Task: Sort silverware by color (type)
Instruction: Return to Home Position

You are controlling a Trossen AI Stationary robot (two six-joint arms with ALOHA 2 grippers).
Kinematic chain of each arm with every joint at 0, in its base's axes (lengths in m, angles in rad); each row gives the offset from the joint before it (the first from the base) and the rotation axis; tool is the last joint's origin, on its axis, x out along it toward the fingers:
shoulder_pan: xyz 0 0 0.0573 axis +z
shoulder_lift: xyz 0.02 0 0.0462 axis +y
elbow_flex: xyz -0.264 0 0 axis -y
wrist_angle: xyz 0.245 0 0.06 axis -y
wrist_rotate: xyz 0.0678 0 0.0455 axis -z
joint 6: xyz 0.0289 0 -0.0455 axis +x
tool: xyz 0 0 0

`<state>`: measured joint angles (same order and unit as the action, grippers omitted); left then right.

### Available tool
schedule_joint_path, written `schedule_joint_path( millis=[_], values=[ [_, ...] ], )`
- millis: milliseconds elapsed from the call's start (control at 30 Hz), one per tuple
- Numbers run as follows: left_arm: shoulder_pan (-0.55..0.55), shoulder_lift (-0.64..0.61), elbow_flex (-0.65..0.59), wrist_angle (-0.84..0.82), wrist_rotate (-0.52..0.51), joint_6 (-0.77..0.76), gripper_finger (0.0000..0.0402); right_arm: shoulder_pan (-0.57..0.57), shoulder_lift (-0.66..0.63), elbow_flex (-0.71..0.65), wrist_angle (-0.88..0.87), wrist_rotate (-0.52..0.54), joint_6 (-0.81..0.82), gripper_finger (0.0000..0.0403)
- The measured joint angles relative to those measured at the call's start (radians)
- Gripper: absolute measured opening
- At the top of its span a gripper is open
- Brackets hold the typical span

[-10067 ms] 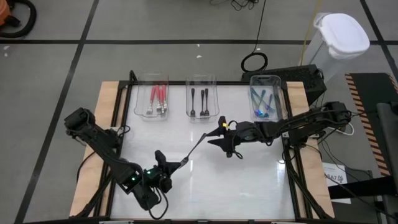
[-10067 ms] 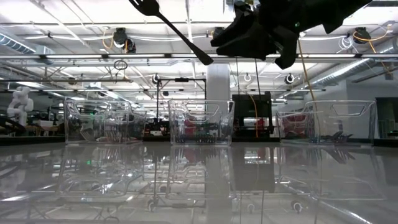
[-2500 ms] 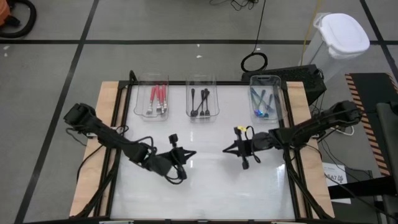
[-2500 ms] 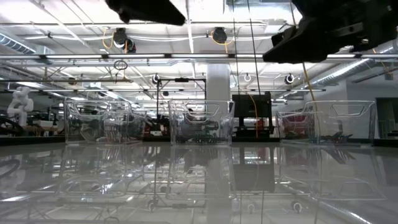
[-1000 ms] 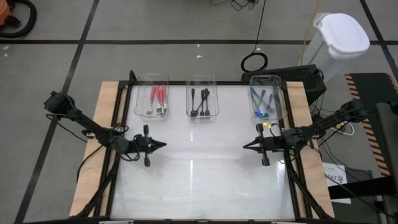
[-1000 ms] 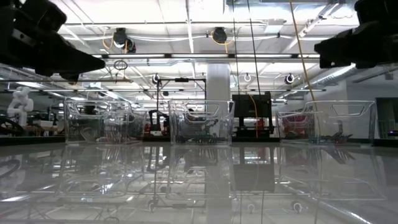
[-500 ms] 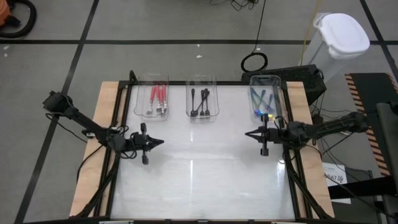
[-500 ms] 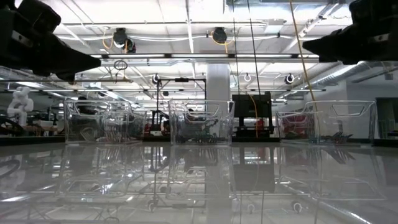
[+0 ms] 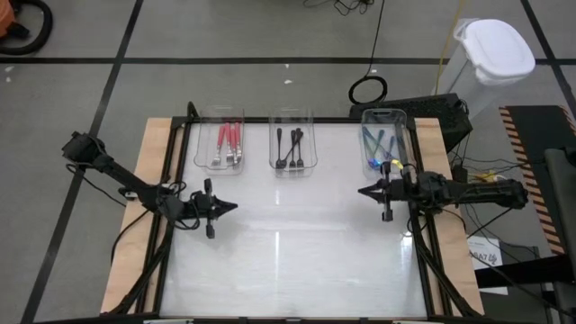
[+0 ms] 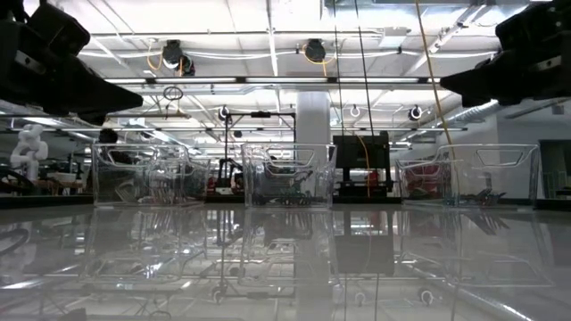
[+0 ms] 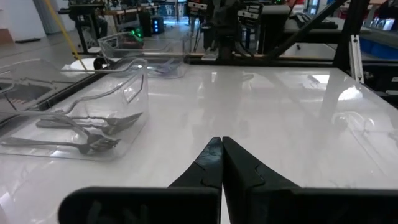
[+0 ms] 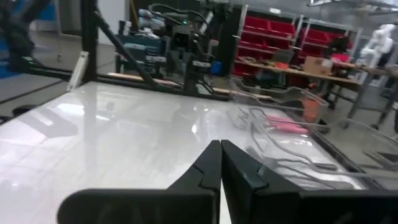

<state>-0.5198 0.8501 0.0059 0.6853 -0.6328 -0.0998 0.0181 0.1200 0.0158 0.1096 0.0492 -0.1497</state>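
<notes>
Forks (image 9: 290, 149) lie front-to-back, tines nearward (left gripper (image 9: 232, 207) and right gripper (image 9: 362, 191) closed, empty).

Right end effector (image 9: 362, 191) emptied of black fork (image 9: 294, 146), withdrawn to table (image 9: 288, 265) side, left end effector (image 9: 232, 206) likewise

No legible text or labels

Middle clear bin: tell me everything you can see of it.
The middle bin is a clear, open-topped rectangular tray that looks like plastic. It stands flat at the far edge of the glossy white table, apart from the red-fork bin and the blue-fork bin on either side. A few black forks lie lengthwise on its floor. Nothing else touches it.
</notes>
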Motion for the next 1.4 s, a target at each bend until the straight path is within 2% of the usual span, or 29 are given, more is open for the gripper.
schedule_joint_path(
  millis=[167,400,633,967,1133,1200,1400],
  values=[
    [-0.002,0.0,0.0,0.001,0.0,0.0,0.0001,0.0,-0.046,0.0,-0.079,-0.055,-0.003,0.0003],
    [-0.034,0.0,0.0,0.0,0.001,0.01,0.0001,0.0,-0.074,0.006,-0.1,-0.054,-0.017,0.0003],
    [-0.077,-0.012,-0.001,0.001,-0.035,0.103,0.0001,0.0,-0.077,0.006,-0.107,-0.054,-0.017,0.0004],
    [-0.095,-0.138,-0.001,-0.018,-0.043,0.279,0.0001,0.0,-0.077,0.006,-0.102,-0.053,-0.027,0.0004],
    [-0.048,-0.219,-0.001,-0.018,-0.052,0.354,0.0001,0.0,-0.077,0.006,-0.086,-0.052,-0.031,0.0004],
    [-0.02,-0.257,-0.001,-0.04,-0.018,0.362,0.0001,0.0,-0.077,0.006,-0.085,-0.052,-0.045,0.0004],
    [0.064,-0.384,-0.001,-0.161,0.174,0.37,0.0001,0.0,-0.077,0.006,-0.082,-0.051,-0.057,0.0004]
  ],
)
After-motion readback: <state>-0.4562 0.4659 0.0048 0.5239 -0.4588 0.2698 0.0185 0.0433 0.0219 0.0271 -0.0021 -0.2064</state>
